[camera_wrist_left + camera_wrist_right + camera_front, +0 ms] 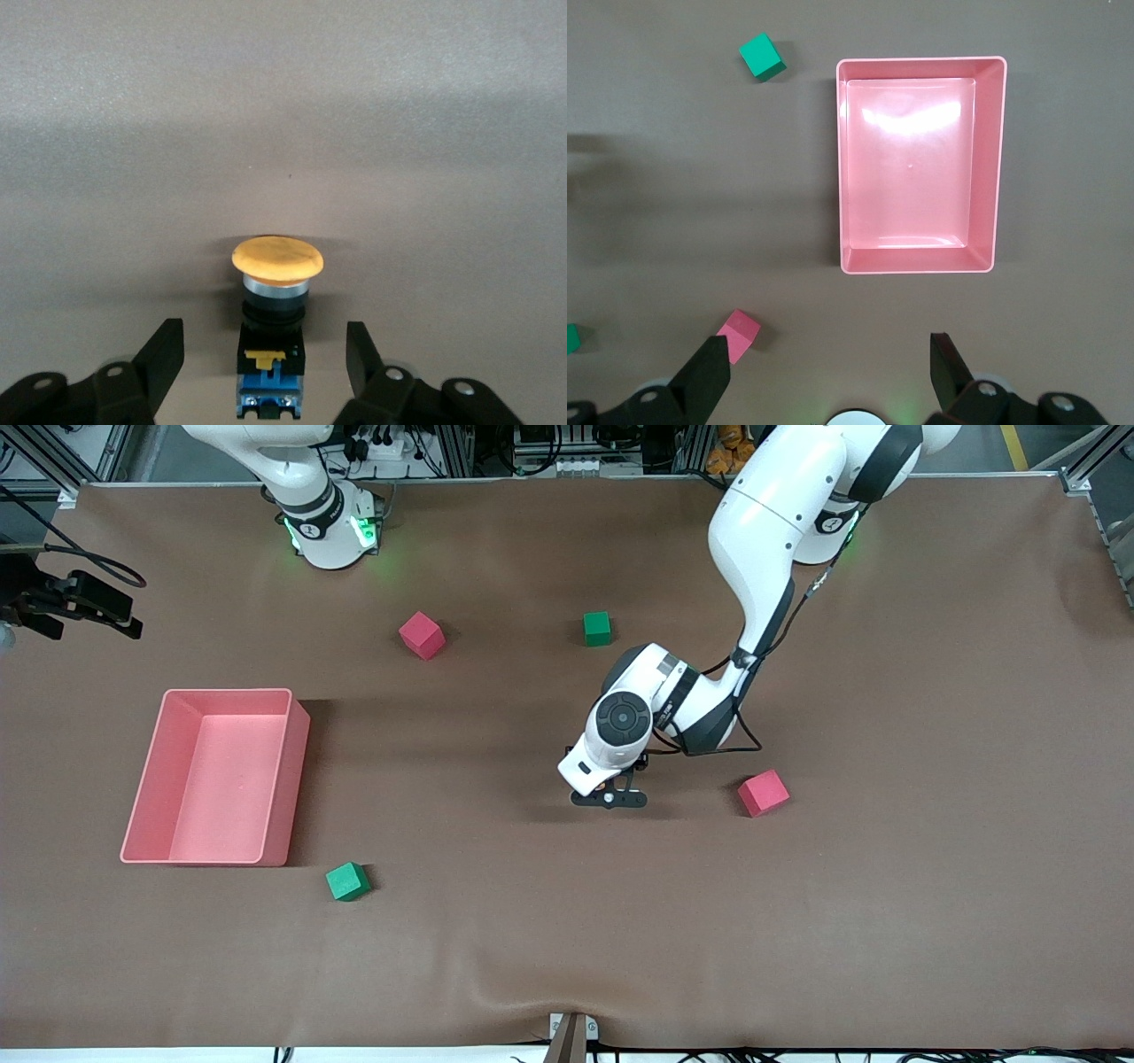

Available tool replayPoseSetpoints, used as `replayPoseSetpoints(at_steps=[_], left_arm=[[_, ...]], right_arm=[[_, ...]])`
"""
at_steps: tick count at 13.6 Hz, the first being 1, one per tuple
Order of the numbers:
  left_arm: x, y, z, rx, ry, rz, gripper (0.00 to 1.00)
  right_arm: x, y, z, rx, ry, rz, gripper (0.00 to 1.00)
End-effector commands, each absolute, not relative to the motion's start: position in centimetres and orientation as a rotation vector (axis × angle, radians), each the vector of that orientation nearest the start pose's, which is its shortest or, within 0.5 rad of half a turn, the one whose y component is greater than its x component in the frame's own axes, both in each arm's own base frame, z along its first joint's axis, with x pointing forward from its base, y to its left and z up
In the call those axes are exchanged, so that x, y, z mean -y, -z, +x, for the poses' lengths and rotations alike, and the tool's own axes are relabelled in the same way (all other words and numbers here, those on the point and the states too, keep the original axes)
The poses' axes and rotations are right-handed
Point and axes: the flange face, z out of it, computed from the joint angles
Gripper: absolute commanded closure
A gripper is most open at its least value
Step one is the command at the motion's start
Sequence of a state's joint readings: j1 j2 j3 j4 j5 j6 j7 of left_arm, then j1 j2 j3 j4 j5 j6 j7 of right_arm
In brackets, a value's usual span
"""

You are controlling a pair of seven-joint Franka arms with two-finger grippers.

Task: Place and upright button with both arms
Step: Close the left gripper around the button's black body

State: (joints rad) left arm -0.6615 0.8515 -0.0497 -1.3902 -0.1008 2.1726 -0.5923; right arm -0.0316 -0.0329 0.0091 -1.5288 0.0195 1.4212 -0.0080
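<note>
On the brown tabletop (496,957), my left jaws (266,372) sit apart around the lying button (273,305); squeezing crooked could flick it away, while my right jaws (831,372) wait apart, high above the pink tray (992,159).

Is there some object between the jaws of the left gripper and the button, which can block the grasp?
Nothing visible does. In the left wrist view the button lies on the bare table between the open jaws of the left gripper, with a free gap on each side. The cubes are apart from it.
</note>
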Motion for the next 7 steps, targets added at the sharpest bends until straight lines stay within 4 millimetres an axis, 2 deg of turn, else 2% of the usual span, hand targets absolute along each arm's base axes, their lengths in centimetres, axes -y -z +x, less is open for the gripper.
replayPoseSetpoints(at_steps=[1,7], left_arm=[[47.76,-19.31,55.21,-0.106,-0.149,-3.173,0.25],[47.75,-19.13,55.13,-0.124,-0.143,-3.164,0.33]], right_arm=[[1.75,-65.29,52.6,-0.046,-0.111,-3.105,0.0],[1.89,-65.03,52.42,-0.053,-0.139,-3.101,0.0]])
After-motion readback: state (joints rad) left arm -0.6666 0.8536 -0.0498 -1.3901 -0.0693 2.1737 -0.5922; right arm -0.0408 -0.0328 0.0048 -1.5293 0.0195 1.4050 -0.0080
